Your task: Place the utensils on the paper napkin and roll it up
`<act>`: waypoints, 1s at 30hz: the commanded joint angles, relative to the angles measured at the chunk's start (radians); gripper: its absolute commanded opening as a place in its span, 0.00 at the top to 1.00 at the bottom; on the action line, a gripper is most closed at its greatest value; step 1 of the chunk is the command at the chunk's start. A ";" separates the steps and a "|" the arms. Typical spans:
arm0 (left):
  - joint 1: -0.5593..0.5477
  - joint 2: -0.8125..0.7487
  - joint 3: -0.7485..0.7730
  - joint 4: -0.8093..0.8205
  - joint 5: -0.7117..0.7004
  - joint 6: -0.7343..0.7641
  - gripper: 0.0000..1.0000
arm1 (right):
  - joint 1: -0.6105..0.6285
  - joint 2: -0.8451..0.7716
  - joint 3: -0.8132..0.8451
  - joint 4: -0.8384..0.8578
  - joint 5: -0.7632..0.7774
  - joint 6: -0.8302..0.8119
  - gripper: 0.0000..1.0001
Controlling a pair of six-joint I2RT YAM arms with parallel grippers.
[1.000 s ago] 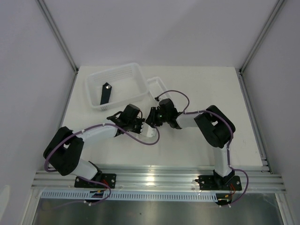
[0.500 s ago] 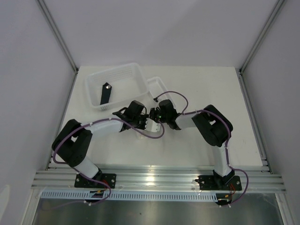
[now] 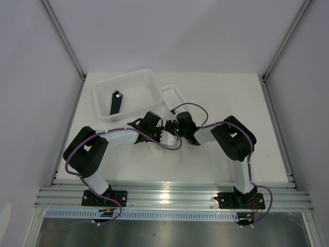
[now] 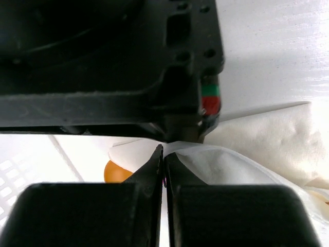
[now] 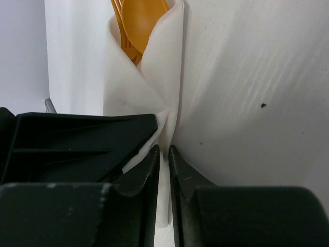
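- Rolling looks to be the step in hand: the napkin (image 5: pixel 154 77) lies near the middle of the tabletop (image 3: pixel 221 98), already folded round the utensils (image 5: pixel 141 20), with a gripper at each side.
- My left gripper (image 4: pixel 163 157) has its fingers pressed together, tips at a fold of the napkin. I cannot tell whether paper is caught.
- My right gripper (image 5: pixel 164 150) has its fingers a slit apart with the napkin's narrow tail running into the slit. I cannot tell whether they bite.
- To do this well, I'd pin one end lightly and turn the other slowly. The wrap should stay snug so nothing slides out of the open end, and a hard tug would likely tear it.
- The napkin is thin, soft, white and faintly dimpled, creased into a cone. The utensils are smooth orange plastic, with a rounded bowl showing.
- Toward the far-left corner sits a ribbed white tray (image 3: pixel 123 73) holding a flat black bar (image 3: pixel 116 102).
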 commanded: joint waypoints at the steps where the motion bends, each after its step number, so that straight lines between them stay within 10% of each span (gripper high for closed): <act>1: -0.007 0.014 0.037 0.019 0.016 -0.017 0.99 | -0.008 -0.052 -0.026 0.007 -0.017 0.010 0.83; 12: -0.007 0.034 0.049 0.018 0.011 -0.029 0.99 | -0.051 -0.153 -0.160 0.016 -0.003 0.032 0.77; 22: -0.007 0.062 0.068 0.019 -0.013 -0.072 0.97 | -0.032 -0.104 -0.391 0.565 0.029 0.243 0.62; 30: -0.007 0.078 0.085 0.007 -0.022 -0.089 0.97 | -0.010 -0.118 -0.414 0.664 0.090 0.244 0.58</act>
